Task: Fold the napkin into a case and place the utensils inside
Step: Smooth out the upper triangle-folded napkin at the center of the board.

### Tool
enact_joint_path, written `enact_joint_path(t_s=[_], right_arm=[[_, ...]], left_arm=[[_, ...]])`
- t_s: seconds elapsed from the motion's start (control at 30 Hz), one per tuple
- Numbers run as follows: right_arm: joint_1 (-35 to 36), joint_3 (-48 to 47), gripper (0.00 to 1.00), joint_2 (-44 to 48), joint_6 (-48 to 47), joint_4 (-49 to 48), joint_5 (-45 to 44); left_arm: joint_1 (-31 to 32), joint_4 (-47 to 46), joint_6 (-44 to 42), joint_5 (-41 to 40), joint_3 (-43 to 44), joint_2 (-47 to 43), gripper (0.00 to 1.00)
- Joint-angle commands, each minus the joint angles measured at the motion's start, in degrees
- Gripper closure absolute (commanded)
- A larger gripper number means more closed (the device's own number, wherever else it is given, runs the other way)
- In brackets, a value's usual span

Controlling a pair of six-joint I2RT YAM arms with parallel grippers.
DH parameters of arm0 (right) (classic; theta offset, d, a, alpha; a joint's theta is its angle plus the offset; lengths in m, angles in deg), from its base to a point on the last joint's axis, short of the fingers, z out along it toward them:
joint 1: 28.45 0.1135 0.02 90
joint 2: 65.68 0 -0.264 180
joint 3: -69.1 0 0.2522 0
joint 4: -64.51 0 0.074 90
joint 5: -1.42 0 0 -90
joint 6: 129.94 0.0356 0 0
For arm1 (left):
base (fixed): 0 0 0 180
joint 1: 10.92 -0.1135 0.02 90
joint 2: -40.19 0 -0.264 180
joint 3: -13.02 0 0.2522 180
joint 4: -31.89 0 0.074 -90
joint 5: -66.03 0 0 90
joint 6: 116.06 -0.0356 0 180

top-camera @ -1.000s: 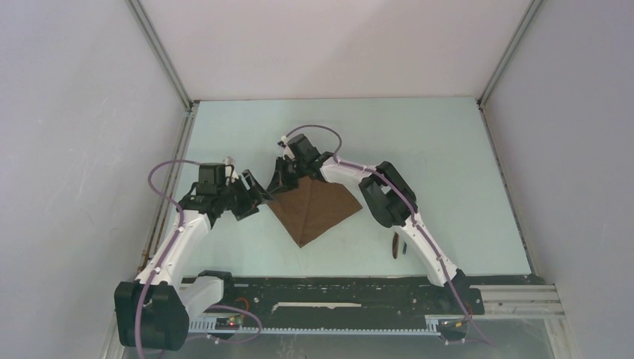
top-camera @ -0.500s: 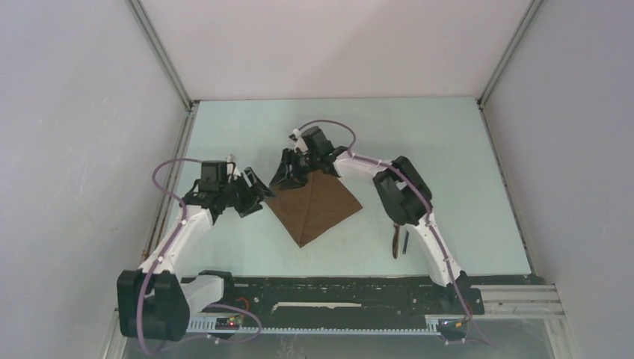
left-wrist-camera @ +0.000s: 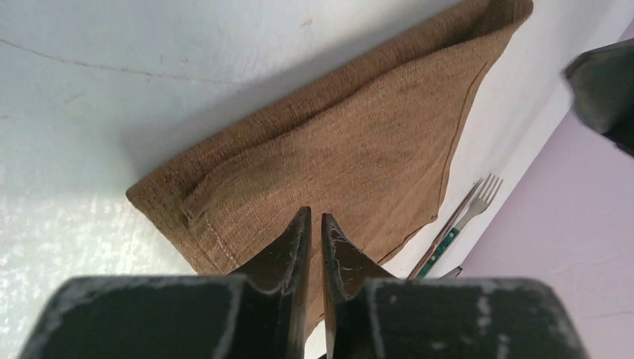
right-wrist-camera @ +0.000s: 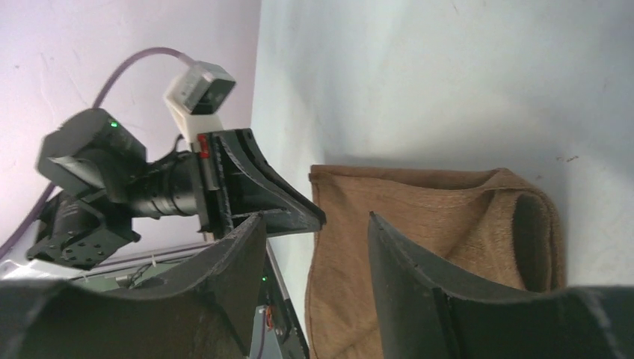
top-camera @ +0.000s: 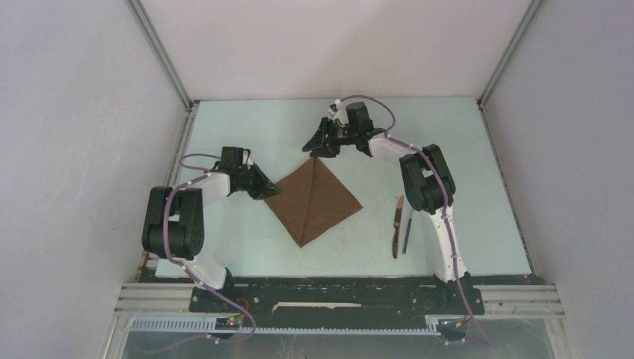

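1. While the napkin (top-camera: 314, 200) lies as a flat folded diamond in the middle of the table (top-camera: 463, 149), I judge the folding unfinished.
2. Left gripper (top-camera: 273, 193): fingers (left-wrist-camera: 288, 250) nearly pressed together at its left corner. Whether they hold cloth, I cannot tell.
3. Right gripper (top-camera: 310, 147): spread, empty, just off the far corner.
4. Utensils (top-camera: 401, 228) lie toward the right edge. Next, I'd fold the left corner across.
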Motion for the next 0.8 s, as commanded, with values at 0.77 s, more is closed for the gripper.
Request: enact_joint_path(t_s=[0.77], right_arm=[[-0.78, -9.07, 0.39, -12.47, -1.38, -1.34, 1.29]], left_arm=[[-2.23, 2.11, 0.68, -9.56, 0.72, 7.73, 1.0]])
